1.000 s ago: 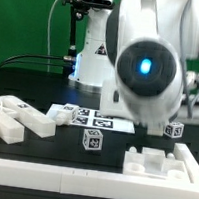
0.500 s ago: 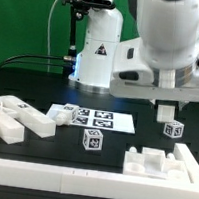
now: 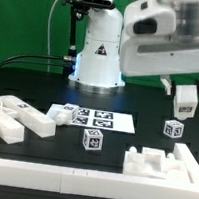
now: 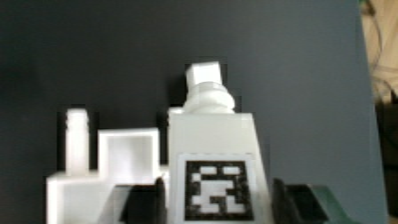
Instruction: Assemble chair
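Chair post [image 3: 187, 95] hangs high at the exterior view's right, pinched by the gripper [image 3: 186, 104], jaws half closed; best lowered slowly, upright, squarely lined up with its mate. Other chair parts [image 3: 15, 117] lie loose at the left. Wrist view: the post [image 4: 214, 140] is white, blocky, tagged, narrowing to a peg.

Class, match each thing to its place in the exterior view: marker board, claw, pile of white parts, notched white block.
Things: 1 marker board; 2 claw; 3 pile of white parts; 4 notched white block.
Places: A raised over the table, gripping a white tagged part; B the exterior view's left; C flat on the table, middle; D front, the exterior view's right.
Pairs: 1-C; 2-A; 3-B; 4-D.
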Robot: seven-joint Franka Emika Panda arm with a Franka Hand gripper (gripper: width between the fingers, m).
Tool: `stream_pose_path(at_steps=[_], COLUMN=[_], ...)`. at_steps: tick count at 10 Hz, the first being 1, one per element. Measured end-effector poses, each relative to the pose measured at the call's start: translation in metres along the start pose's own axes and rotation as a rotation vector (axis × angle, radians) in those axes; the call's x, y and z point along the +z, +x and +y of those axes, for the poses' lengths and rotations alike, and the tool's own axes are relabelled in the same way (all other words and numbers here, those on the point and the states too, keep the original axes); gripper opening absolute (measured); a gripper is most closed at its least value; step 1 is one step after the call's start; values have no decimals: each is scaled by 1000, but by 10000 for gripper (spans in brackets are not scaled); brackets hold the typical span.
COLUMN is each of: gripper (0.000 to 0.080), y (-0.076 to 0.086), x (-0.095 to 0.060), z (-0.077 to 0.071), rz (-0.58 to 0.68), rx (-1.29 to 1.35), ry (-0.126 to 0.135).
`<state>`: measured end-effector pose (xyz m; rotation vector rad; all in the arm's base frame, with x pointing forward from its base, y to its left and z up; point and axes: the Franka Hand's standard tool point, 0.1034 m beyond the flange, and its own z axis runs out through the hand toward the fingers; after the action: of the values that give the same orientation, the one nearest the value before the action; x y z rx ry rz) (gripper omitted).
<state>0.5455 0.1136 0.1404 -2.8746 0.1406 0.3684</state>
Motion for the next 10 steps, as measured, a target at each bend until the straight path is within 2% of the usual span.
stream_pose_path(at_steps=[1,2,3,5,6,7,8,10], gripper=[281,281,281,281,281,281,281,281], y=[3,13,23,53,51,56,53,54], x=[2,7,3,-17,-18,-21,-14,4], z=[4,14,19,21,19,20,22,13], rz=[72,159,202,411,427,511,508,502], rx=[2,-38,-76,-200,-160,-173,-172,-251], ry=[-6,-21,-54,-89,-73,-79,-82,-127])
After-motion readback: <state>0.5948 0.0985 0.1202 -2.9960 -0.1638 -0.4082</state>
